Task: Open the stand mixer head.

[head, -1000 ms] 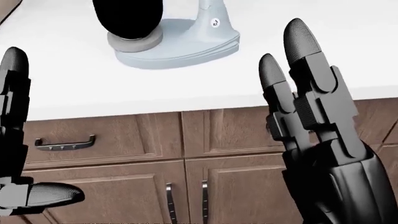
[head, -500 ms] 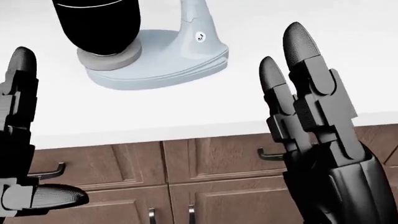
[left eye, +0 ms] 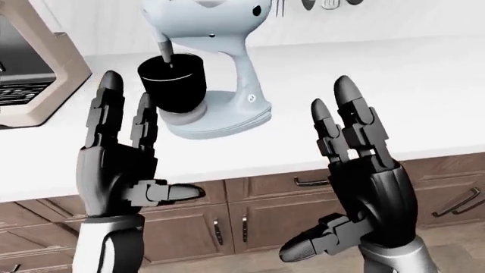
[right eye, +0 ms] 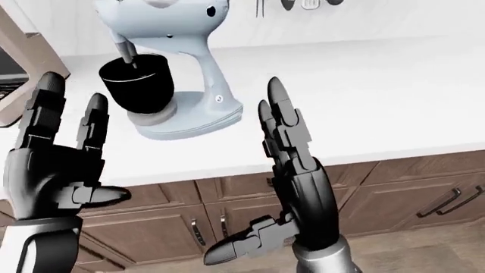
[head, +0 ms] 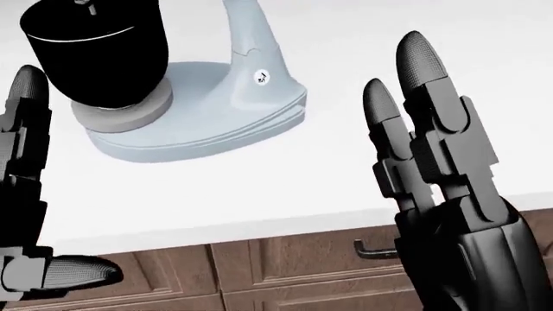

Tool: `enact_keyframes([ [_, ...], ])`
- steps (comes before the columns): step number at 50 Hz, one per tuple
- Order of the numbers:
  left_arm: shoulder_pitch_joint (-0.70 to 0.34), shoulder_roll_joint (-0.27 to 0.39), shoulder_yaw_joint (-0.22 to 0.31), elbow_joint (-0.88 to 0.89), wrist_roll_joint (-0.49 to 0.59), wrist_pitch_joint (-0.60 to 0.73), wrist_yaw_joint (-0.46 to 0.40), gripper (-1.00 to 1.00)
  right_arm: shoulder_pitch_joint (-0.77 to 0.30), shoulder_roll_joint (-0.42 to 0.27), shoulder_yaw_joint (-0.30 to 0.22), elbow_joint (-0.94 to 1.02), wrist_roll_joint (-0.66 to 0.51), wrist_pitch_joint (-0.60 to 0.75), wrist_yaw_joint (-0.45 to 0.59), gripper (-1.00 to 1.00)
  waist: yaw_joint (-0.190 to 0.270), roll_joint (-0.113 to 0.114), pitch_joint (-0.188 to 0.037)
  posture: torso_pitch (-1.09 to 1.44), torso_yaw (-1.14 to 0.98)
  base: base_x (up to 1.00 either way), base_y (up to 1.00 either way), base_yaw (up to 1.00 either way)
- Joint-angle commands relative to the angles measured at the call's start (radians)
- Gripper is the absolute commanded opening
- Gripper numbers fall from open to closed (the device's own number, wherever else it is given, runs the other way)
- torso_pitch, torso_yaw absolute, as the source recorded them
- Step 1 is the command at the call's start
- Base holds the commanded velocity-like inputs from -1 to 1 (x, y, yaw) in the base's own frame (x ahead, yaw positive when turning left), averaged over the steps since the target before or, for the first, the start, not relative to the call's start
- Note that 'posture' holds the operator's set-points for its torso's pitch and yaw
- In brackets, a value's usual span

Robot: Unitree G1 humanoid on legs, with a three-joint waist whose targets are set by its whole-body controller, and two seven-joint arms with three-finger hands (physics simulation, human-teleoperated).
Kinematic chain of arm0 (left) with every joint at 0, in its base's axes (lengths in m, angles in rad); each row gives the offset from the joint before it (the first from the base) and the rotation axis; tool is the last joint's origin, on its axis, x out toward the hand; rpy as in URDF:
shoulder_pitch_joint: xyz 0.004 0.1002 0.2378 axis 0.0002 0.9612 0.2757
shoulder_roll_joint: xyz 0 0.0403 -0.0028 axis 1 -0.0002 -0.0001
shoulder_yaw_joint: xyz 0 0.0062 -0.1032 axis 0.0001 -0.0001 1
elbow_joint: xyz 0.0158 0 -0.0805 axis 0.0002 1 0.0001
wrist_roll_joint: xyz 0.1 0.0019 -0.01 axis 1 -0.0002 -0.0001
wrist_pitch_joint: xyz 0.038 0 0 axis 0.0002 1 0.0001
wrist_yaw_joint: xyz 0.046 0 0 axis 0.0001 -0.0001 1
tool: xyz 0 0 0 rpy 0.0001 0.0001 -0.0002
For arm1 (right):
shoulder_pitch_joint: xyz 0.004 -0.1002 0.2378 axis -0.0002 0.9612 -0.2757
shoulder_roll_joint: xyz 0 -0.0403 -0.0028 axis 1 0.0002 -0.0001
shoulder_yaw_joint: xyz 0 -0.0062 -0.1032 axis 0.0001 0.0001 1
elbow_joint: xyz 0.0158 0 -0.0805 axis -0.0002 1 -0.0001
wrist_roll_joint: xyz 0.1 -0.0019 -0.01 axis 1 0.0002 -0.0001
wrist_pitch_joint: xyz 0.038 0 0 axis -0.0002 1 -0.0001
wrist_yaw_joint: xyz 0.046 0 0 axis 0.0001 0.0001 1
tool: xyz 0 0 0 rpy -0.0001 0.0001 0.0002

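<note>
Nothing is done: the stand mixer head sits down, my left hand and right hand spread short of it

From my head camera I look steeply down and close onto the white tabletop beyond my raised fingers. My two eye cameras sit further back, facing forward and down; all three share the stand mixer standing past my fingers.
</note>
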Motion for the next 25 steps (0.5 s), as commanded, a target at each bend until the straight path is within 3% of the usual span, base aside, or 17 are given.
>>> enact_keyframes([
  [1, -0.016, 0.008, 0.015, -0.036, 0.004, -0.025, 0.003, 1.0, -0.013, 0.002, 0.008, -0.033, 0.002, -0.019, 0.003, 1.0, 0.002, -0.007, -0.018, 0.0, 0.0, 0.0, 0.0, 0.0],
  [5, -0.017, 0.01, 0.009, -0.036, 0.027, -0.005, -0.002, 1.0, -0.014, 0.004, 0.005, -0.033, 0.002, -0.014, 0.003, 1.0, -0.011, 0.017, -0.033, -0.02, 0.0, 0.0, 0.0, 0.0],
  [18, -0.018, 0.007, 0.009, -0.03, 0.026, -0.005, -0.004, 1.0, -0.008, 0.013, 0.009, -0.033, -0.004, -0.011, 0.014, 1.0, -0.011, 0.006, -0.124, -0.15, 0.0, 0.0, 0.0, 0.0],
  [25, -0.02, 0.009, 0.011, -0.033, 0.024, -0.003, -0.001, 1.0, -0.006, 0.015, 0.01, -0.033, -0.006, -0.01, 0.019, 1.0, -0.01, 0.009, -0.186, -0.22, 0.0, 0.0, 0.0, 0.0],
])
